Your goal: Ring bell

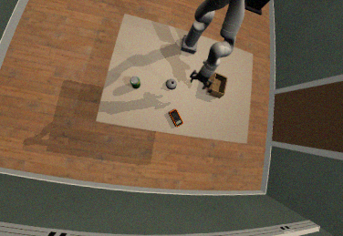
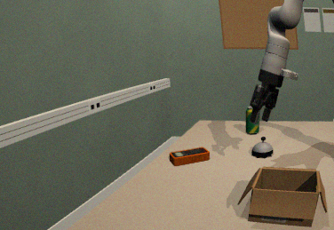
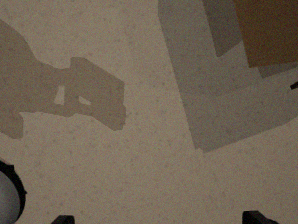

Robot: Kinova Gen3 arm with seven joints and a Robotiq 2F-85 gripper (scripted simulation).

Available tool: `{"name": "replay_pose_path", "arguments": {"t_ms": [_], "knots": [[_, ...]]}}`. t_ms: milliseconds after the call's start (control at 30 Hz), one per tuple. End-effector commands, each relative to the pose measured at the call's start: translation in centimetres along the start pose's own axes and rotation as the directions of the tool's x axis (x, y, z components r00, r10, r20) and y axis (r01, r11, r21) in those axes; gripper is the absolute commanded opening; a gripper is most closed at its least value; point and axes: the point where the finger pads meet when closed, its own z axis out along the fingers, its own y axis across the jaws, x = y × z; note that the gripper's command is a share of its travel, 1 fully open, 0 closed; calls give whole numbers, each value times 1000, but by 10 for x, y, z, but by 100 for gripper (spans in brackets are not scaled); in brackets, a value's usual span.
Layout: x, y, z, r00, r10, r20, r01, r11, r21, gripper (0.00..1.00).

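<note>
The pincer point(image 2: 263, 107) hangs in the air with its fingers spread wide and nothing between them, pointing down at the bench point(image 2: 178, 193). From above it sits between the bell point(image 1: 171, 84) and the cardboard box point(image 1: 218, 85), close beside the box and a little apart from the bell. In the side view the bell point(image 2: 262, 148) stands below the pincer with a clear gap of air between them; its small black button point(image 2: 263, 138) is up and untouched. In the wrist view only a sliver of the bell's dome point(image 3: 7, 200) shows at the lower left edge, so the pincer is not yet centred over it. By my reading nothing of the press is done: lining up over the button, coming down, pushing fully, pausing and releasing all remain.
</note>
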Motion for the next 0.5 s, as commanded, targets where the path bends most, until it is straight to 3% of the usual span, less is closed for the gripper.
{"name": "replay_pose_path", "arguments": {"t_ms": [0,67,467], "knots": [[-21,-36,1,998,51,-47,-50,998,28,100],[-21,-36,1,998,51,-47,-50,998,28,100],[-40,-113,0,982,67,-175,-44,990,132,100]]}}
